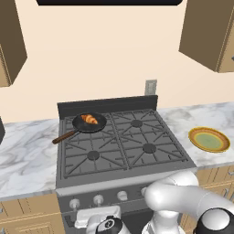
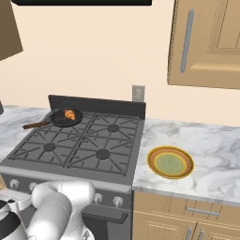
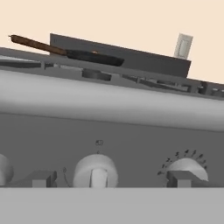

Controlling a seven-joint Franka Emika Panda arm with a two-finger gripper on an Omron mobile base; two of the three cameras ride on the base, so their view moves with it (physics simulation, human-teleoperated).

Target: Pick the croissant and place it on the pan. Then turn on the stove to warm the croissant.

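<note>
The croissant (image 1: 89, 119) (image 2: 70, 114) lies inside the black pan (image 1: 98, 126) (image 2: 60, 121), which sits on the stove's (image 1: 123, 141) (image 2: 84, 145) back-left burner with its reddish-brown handle pointing left. In the hand view my gripper (image 3: 111, 179) is open, low in front of the stove's front panel. Its dark fingertips (image 3: 41, 178) stand on either side of a silver knob (image 3: 95, 170) without touching it. The pan's rim (image 3: 94, 57) shows above the stove's front edge.
More silver knobs (image 1: 122, 195) (image 2: 117, 201) line the front panel. A yellow-rimmed green plate (image 1: 209, 139) (image 2: 170, 162) rests on the marble counter right of the stove. Wooden cabinets hang above, and a wall outlet (image 1: 151, 87) sits behind the range.
</note>
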